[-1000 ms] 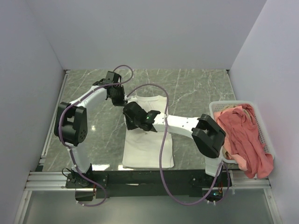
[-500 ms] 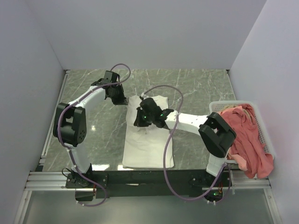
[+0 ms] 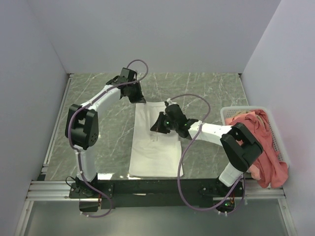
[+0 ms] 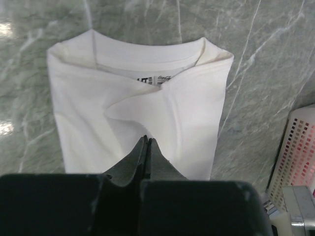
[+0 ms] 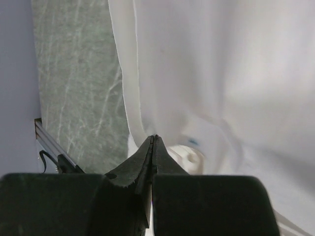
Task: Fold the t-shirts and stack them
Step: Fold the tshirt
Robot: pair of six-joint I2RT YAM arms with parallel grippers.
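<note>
A white t-shirt (image 3: pixel 156 147) lies folded into a long strip on the marble table, collar at the far end. No red print shows. My left gripper (image 3: pixel 140 99) is at its far left corner. In the left wrist view its jaws (image 4: pixel 147 140) are shut, and a tented fold of the shirt (image 4: pixel 162 113) rises to the tips. My right gripper (image 3: pixel 156 128) is over the shirt's upper middle. In the right wrist view it (image 5: pixel 153 137) is shut at the edge of hanging white cloth (image 5: pixel 211 73). Salmon-pink shirts (image 3: pixel 256 142) are heaped in the basket.
The white slatted basket (image 3: pixel 227 114) stands at the right edge of the table; its corner also shows in the left wrist view (image 4: pixel 298 147). Grey walls close in the left, far and right sides. A metal rail (image 3: pixel 54 189) runs along the near edge.
My left gripper has moved right to the shirt's far left corner. My right gripper has moved right and a little farther over the shirt, and its arm has swung right.
</note>
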